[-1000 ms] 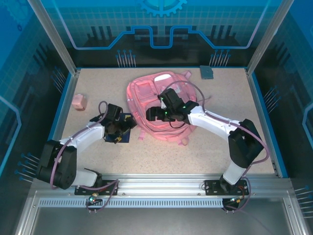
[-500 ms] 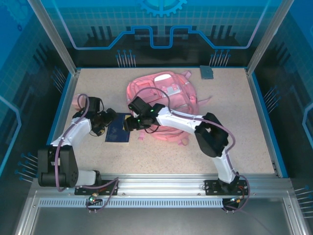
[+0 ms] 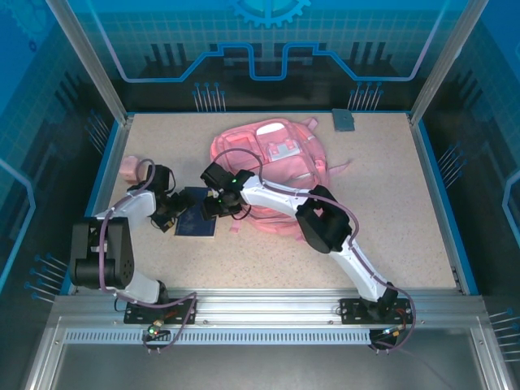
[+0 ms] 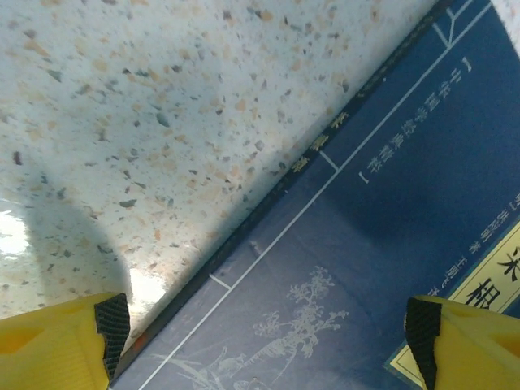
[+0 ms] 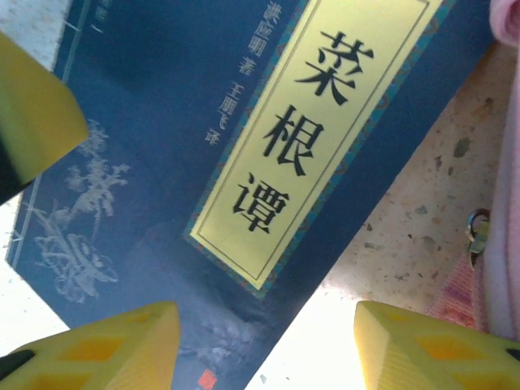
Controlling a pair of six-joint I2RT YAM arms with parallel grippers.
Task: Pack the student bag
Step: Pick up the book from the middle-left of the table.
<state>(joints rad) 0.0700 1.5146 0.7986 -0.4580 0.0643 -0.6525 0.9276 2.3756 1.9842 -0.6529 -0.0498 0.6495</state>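
The soft pink fabric backpack (image 3: 280,162) lies flat on the speckled counter (image 3: 390,211), in the far middle part. Its front side, with pale zip trim and pockets, faces up. Thin pink straps spread out from its edges.

Top view. The student bag (image 3: 272,166) lies on the table (image 3: 390,236), centre of frame, toward the rear edge. The book (image 3: 195,223) lies flat just beside its lower-left side. The small block (image 3: 130,167) sits at far left; the flat pad (image 3: 344,119) at upper right, well apart.
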